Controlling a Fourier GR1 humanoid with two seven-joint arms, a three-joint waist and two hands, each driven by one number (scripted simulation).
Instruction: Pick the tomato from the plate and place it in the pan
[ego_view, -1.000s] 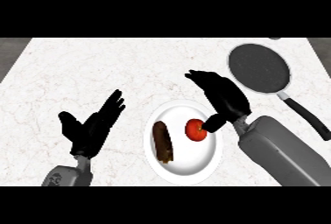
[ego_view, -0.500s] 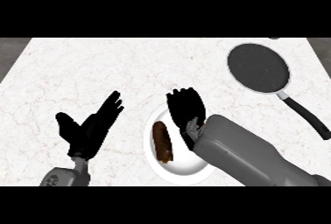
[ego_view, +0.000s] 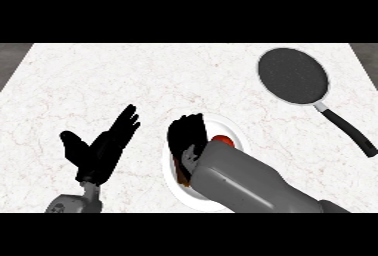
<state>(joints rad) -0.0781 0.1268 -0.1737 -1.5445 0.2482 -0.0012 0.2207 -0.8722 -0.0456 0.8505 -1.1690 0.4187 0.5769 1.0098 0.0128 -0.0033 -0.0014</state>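
Comparing with half a second ago, the right hand is now a bit further toward 9 o'clock over the plate, and its grey forearm covers more of the plate's middle and lower part. The fingers are straight and point to 12 o'clock, so this hand is released and holds nothing. The tomato shows again as a small red part at the 3 o'clock side of the hand, just beside the wrist; it lies on the plate, partly hidden by the forearm. The dark brown food, which was plain to see before, is now almost fully hidden; only a thin brown edge shows at 7 o'clock of the hand.

The left hand is at 9 o'clock of the plate, in the same place as before, resting with fingers spread and straight, holding nothing.

The pan lies well apart at 1 o'clock of the plate on the white marble table, its black handle pointing to 5 o'clock. Between the plate and the pan nothing stands on the table. No writing or label can be read.
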